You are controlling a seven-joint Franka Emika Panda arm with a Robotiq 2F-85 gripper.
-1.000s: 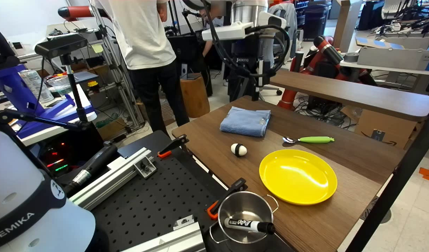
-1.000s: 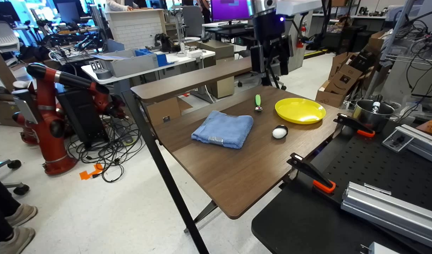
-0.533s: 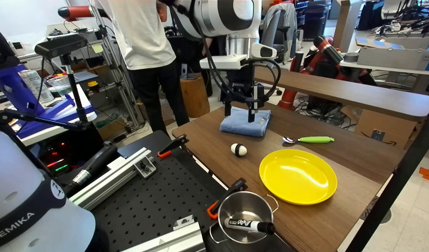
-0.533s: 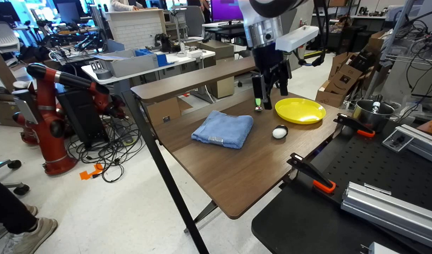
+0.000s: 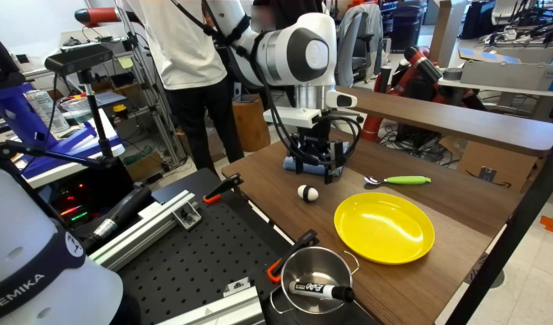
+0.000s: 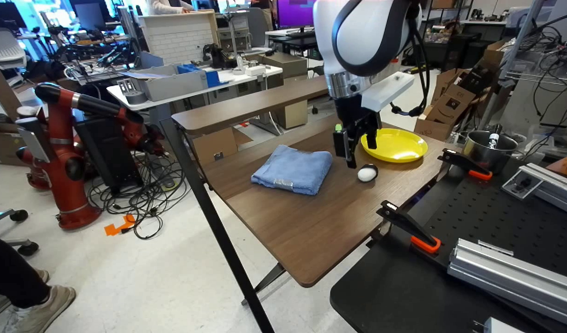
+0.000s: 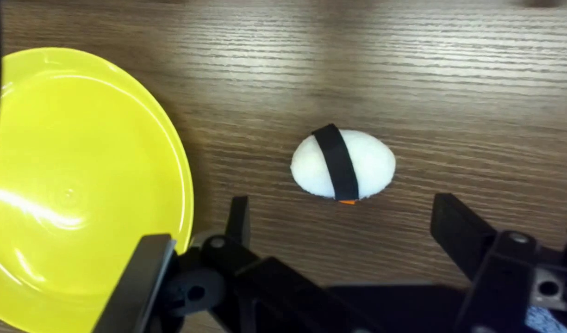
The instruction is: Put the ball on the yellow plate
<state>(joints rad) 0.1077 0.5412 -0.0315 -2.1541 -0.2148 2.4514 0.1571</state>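
Observation:
The ball (image 5: 313, 193) is a small white egg-shaped thing with a black band, lying on the brown table. It also shows in an exterior view (image 6: 367, 174) and in the wrist view (image 7: 373, 164), with a bit of orange at the band's lower end. The yellow plate (image 5: 384, 228) lies flat beside it; it also shows in an exterior view (image 6: 394, 145) and at the left of the wrist view (image 7: 89, 162). My gripper (image 5: 313, 176) is open and empty, above the table and close to the ball, not touching it. In the wrist view the fingertips (image 7: 239, 212) stand wide apart, below the ball.
A folded blue cloth (image 6: 292, 169) lies beside the gripper. A spoon with a green handle (image 5: 407, 180) lies behind the plate. A metal pot (image 5: 317, 307) holding a marker (image 5: 319, 289) stands near the plate. Clamps (image 5: 299, 248) grip the table's edge. A raised shelf (image 5: 439, 115) runs along the back.
The arm has come down from high above the table. My gripper has lowered past the cloth toward the ball. The ball and plate have not moved.

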